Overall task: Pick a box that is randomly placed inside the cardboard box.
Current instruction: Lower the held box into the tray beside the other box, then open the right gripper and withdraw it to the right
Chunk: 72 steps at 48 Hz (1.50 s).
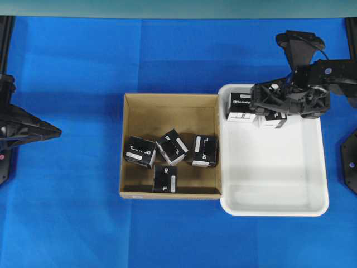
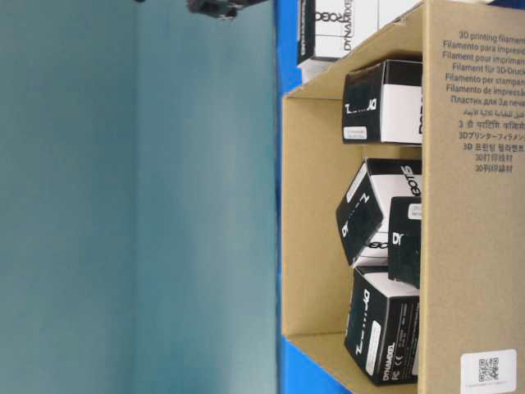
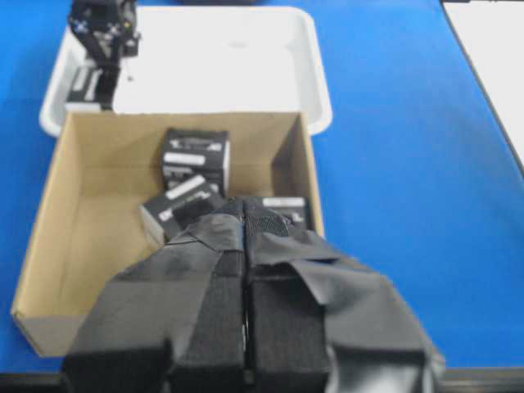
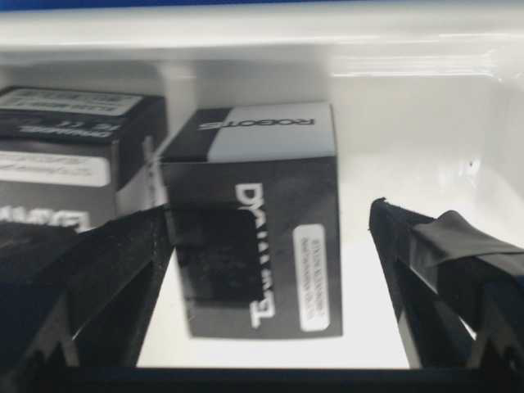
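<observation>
The brown cardboard box (image 1: 124, 145) sits mid-table and holds several small black boxes: one (image 1: 139, 152) at left, one (image 1: 172, 147) tilted in the middle, one (image 1: 205, 151) at right, one (image 1: 165, 178) in front. Two more black boxes stand in the white tray's far left corner, one (image 1: 241, 106) by the wall and one (image 1: 274, 118) beside it. My right gripper (image 1: 274, 111) is open and low in the tray, straddling that second box (image 4: 254, 237), with a gap to the right finger (image 4: 426, 262). My left gripper (image 1: 58, 132) is shut and empty at the left edge, outside the cardboard box (image 3: 49, 213).
The white plastic tray (image 1: 323, 167) touches the cardboard box's right wall. Its far wall (image 4: 327, 74) rises just behind the straddled box. Blue cloth covers the table around both containers. Dark arm bases stand at the left and right edges.
</observation>
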### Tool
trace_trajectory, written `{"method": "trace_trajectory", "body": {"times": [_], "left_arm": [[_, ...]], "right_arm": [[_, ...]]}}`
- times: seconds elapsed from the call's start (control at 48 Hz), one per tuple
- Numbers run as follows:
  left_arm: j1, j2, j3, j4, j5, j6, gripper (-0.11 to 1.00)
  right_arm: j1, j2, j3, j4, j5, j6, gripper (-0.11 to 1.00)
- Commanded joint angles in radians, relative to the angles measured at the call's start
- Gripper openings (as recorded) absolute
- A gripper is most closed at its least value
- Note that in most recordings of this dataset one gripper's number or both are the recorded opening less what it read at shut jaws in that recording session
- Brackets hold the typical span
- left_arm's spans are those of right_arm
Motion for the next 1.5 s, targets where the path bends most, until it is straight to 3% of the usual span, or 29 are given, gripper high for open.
{"method": "trace_trajectory", "body": {"times": [0.0,0.333,0.521,0.834,1.146,1.313,1.479], "left_arm": [[0.011,0.005,-0.025,0.003,-0.003,0.003,-0.07],[0.035,0.008,-0.020,0.003,0.020,0.005,-0.07],[0.038,0.006,-0.021,0.003,0.020,0.006,-0.07],[0.040,0.002,-0.017,0.003,0.017,0.008,-0.07],[0.037,-0.061,0.017,0.003,0.021,-0.003,-0.07],[0.038,-0.084,0.041,0.003,0.015,-0.006,-0.07],[0.038,-0.094,0.041,0.002,0.011,-0.005,-0.07]], "right_arm": [[0.003,-0.031,-0.012,-0.002,-0.003,0.000,0.97],[0.009,-0.184,-0.055,-0.003,-0.005,-0.035,0.97],[0.026,-0.242,-0.080,-0.006,-0.032,-0.121,0.97],[0.077,-0.293,-0.083,-0.006,-0.179,-0.284,0.95],[0.132,-0.407,-0.031,-0.008,-0.462,-0.502,0.95],[0.186,-0.486,0.014,-0.017,-0.614,-0.673,0.95],[0.230,-0.571,0.044,-0.017,-0.650,-0.851,0.95]]}}
